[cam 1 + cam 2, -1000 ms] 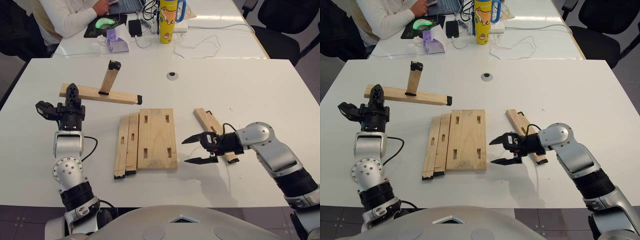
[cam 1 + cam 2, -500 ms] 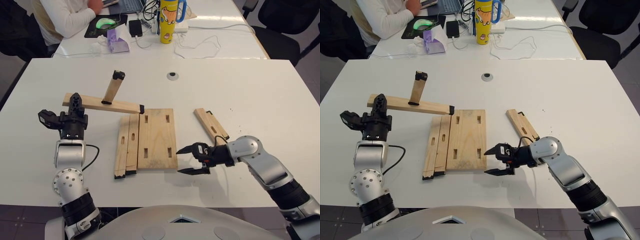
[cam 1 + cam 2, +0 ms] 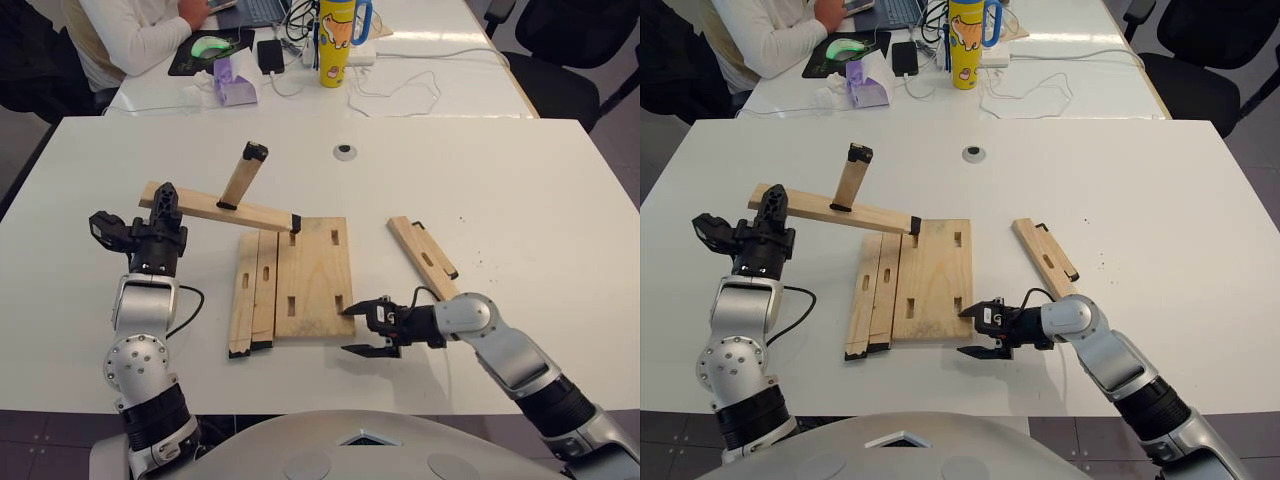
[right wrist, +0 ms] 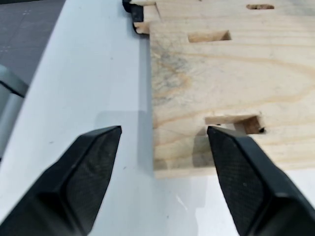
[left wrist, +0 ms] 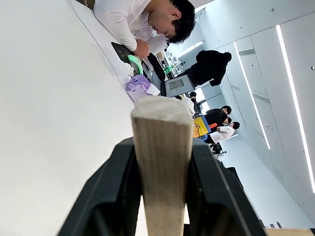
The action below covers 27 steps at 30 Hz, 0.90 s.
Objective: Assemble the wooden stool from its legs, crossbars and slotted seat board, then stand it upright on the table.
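A slotted seat board (image 3: 313, 275) lies flat mid-table (image 3: 500, 180). Two slats (image 3: 255, 290) touch its 9 o'clock edge, and a third slat (image 3: 425, 255) lies apart at 3 o'clock. The right gripper (image 3: 347, 331), fingers spread wide, straddles the board's 5 o'clock corner. At 10 o'clock, the left gripper (image 3: 165, 200) clamps a T-shaped leg piece (image 3: 240, 212), whose tip reaches the board's 11 o'clock corner.

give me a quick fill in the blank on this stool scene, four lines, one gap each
1. The left gripper is ___ on one end of the T-shaped piece.
2. The seat board has ___ slots cut through it.
3. The right gripper, at the board's near right corner, has its fingers ___.
4. ___ slotted bars lie side by side along the board's left edge.

Missing words: shut; four; open; Two
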Tool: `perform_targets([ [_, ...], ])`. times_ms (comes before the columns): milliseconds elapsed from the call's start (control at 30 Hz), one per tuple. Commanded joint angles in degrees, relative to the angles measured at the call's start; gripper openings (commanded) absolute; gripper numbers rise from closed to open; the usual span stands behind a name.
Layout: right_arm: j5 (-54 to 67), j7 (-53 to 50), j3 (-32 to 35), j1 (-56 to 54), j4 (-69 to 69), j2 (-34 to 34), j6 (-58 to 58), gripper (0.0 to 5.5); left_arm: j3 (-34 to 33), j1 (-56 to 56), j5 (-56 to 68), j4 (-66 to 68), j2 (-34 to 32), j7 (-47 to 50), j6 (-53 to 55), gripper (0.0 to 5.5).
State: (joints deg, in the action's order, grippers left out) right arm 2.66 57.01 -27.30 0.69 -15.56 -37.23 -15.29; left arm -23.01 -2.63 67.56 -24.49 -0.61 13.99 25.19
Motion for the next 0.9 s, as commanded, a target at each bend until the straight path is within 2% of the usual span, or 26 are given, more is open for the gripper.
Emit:
perform_targets([
  [33,-3.4,-4.2,-1.7,0.7,0.7,2.4,-1.0,3.25,0.1,1.3,1.7,-0.8,-1.9,1.3,1.4,1.05],
  [200,-6.6,-6.4,-3.4,-0.1,2.6,3.5,-5.7,3.25,0.2,2.2,2.5,-0.1,-3.1,1.7,2.0,1.05],
  [400,-6.6,-8.6,-0.5,-2.2,9.2,3.1,-13.4,3.25,0.1,2.6,2.4,0.5,-3.1,1.4,1.5,1.05],
  [567,-7.8,-10.4,0.9,-3.7,15.6,2.7,-10.7,3.25,0.1,2.8,2.0,0.9,-2.6,0.9,0.6,1.05],
  [767,-7.5,-15.0,1.8,-5.8,21.1,6.6,-11.4,3.25,0.5,4.2,1.6,2.3,-2.6,0.3,0.1,1.05],
  [900,-5.6,-22.0,5.7,-4.8,21.9,11.4,-15.0,3.25,0.4,4.7,1.5,3.0,-2.8,-0.2,-0.3,1.05],
])
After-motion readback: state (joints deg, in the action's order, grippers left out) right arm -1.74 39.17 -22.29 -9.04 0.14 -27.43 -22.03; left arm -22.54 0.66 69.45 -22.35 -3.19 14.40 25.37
